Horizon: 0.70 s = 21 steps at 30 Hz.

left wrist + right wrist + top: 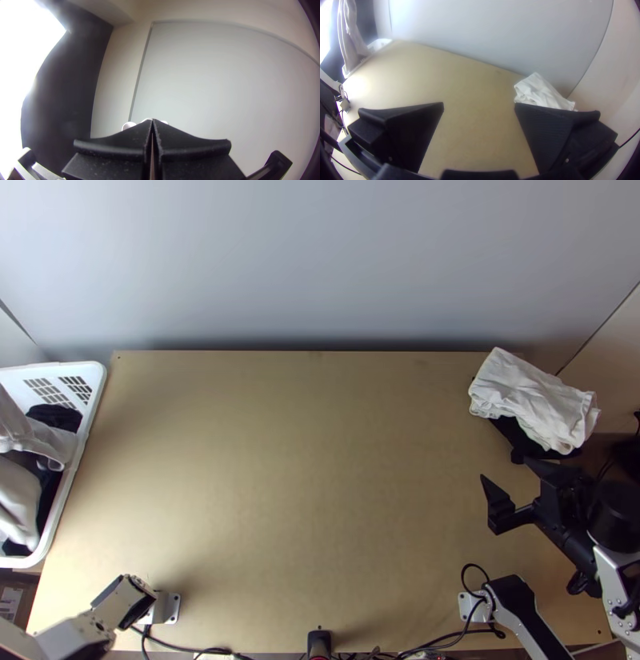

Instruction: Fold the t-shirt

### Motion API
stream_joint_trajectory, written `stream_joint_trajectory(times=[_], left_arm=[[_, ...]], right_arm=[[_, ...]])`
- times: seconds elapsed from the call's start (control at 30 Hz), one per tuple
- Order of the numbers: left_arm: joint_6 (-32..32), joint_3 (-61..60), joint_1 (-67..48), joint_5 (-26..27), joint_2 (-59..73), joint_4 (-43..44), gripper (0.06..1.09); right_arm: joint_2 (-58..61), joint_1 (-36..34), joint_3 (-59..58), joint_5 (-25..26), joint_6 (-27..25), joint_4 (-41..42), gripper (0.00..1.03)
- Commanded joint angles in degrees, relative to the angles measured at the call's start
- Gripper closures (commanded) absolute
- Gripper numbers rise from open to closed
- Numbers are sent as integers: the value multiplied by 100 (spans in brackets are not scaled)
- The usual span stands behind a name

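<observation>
White rumpled cloth (pixel 532 396): on black fabric (pixel 520 438); far right corner, light wooden table (pixel 304 484);
Black wide-fingered right gripper (pixel 505 469): spread open;
Black wide-fingered left gripper (pixel 152 120): pinched closed

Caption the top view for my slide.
Open right gripper near white cloth atop black cloth, with a laundry basket across the table.

Your smooth, matt wooden table (pixel 304 484), creased cloth (pixel 532 400) at its far right corner, smooth plastic basket (pixel 48 371) at its left edge, your right gripper (pixel 504 468) matt, finely ribbed
</observation>
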Motion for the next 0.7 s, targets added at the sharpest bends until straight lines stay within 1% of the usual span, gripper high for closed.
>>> stream_joint_trajectory(times=[0.0,0.13,0.2,0.27,0.37,0.53,0.67], left_arm=[[32,391,-200,282,-469,158,105],[-161,681,-297,713,-521,422,105],[-495,760,-288,915,-530,765,105],[-882,760,-288,941,-556,1151,105],[-1347,751,-288,1187,-565,1529,105],[-2112,655,-288,1820,-592,1705,105],[-2921,602,-288,2268,-565,1714,105]], right_arm=[[-164,99,75,-24,84,-75,3],[-226,99,110,-24,155,-128,4],[-252,90,110,-15,181,-145,4],[-261,64,110,-15,199,-154,4],[-270,-16,101,-15,243,-154,4],[-279,-24,101,-15,436,-154,4],[-270,-130,92,-6,533,-154,4]])
